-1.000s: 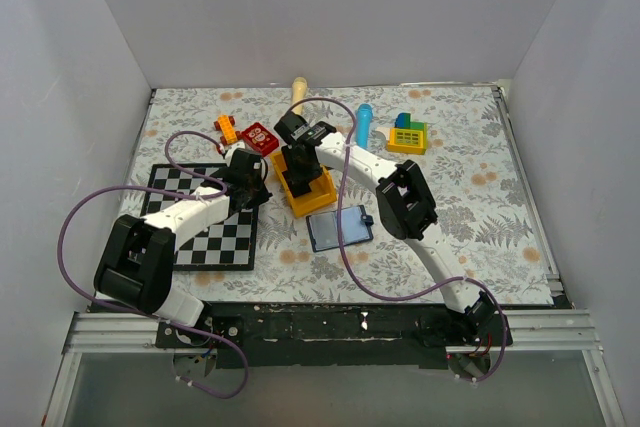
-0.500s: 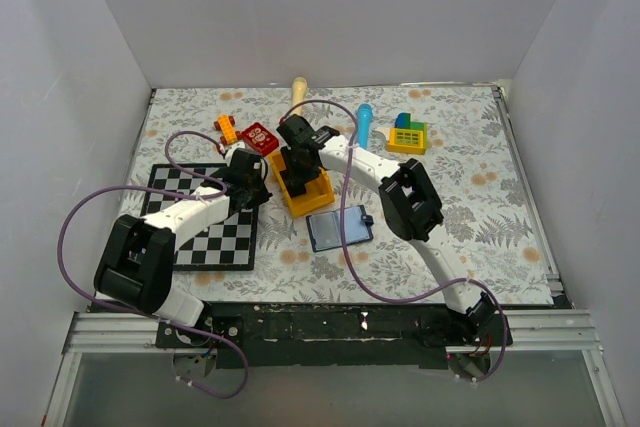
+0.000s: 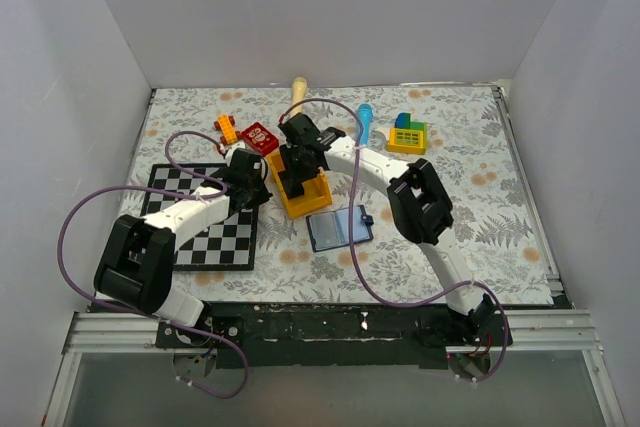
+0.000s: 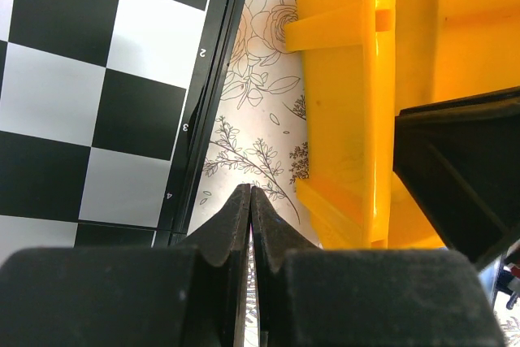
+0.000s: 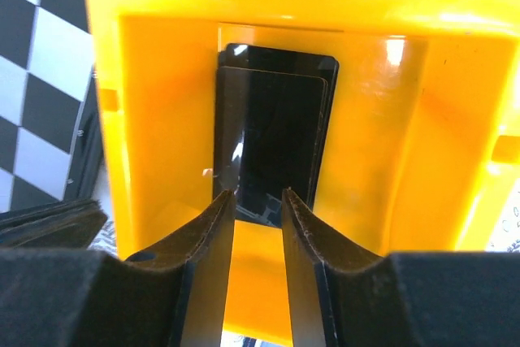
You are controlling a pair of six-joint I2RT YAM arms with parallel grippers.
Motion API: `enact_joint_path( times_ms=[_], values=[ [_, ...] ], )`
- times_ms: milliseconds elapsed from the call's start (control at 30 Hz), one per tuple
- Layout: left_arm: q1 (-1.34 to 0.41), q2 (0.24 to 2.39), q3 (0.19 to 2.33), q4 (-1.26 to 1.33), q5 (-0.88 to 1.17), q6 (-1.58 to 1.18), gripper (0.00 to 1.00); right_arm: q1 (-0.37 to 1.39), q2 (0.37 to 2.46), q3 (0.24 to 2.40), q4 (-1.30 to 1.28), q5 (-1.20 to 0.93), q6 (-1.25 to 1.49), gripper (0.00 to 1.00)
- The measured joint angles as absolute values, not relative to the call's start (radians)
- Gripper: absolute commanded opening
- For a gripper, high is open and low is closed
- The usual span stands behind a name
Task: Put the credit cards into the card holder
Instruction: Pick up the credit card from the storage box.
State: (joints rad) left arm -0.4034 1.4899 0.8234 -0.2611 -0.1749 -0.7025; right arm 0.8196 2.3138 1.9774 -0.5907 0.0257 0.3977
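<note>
Hanging over the yellow bin, the right gripper points down into it with its jaws apart, a narrow gap between the two dark fingers. The credit cards lie flat on the bin's floor, one stacked on the other and slightly offset, glossy black with a pale glint. Their near edge shows in the gap between the fingertips. The cards are far wider than that gap, and nothing is clamped. From the top camera, the card holder lies open on the flowered table with its light blue inside facing up. It sits just beside the bin's near corner, and I cannot tell whether the two touch. The left gripper has its jaws pressed together and holds nothing. It sits low over the strip of table between the chessboard and the bin's left wall. Along the far side of the table are a red piece, an orange toy, a blue marker and a coloured block, all well apart from the card holder.
</note>
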Motion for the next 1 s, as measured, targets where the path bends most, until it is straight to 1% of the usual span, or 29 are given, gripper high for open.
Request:
enact_joint_path(
  times_ms=[200,333,533,667,1000],
  values=[
    [-0.403,1.490,0.823,-0.261,-0.175,-0.702,0.00,0.820,2.276,1.965,-0.548,-0.008,0.397,0.37],
    [-0.403,1.490,0.823,-0.261,-0.174,-0.699,0.00,0.820,2.276,1.970,-0.560,0.016,0.407,0.40],
    [-0.403,1.490,0.823,-0.261,-0.172,-0.699,0.00,0.820,2.329,2.088,-0.656,0.105,0.411,0.41],
    [-0.403,1.490,0.823,-0.261,-0.171,-0.699,0.00,0.820,2.362,2.129,-0.686,0.140,0.411,0.40],
    [-0.404,1.490,0.823,-0.261,-0.168,-0.698,0.00,0.820,2.431,2.150,-0.718,0.142,0.419,0.38]
  ],
)
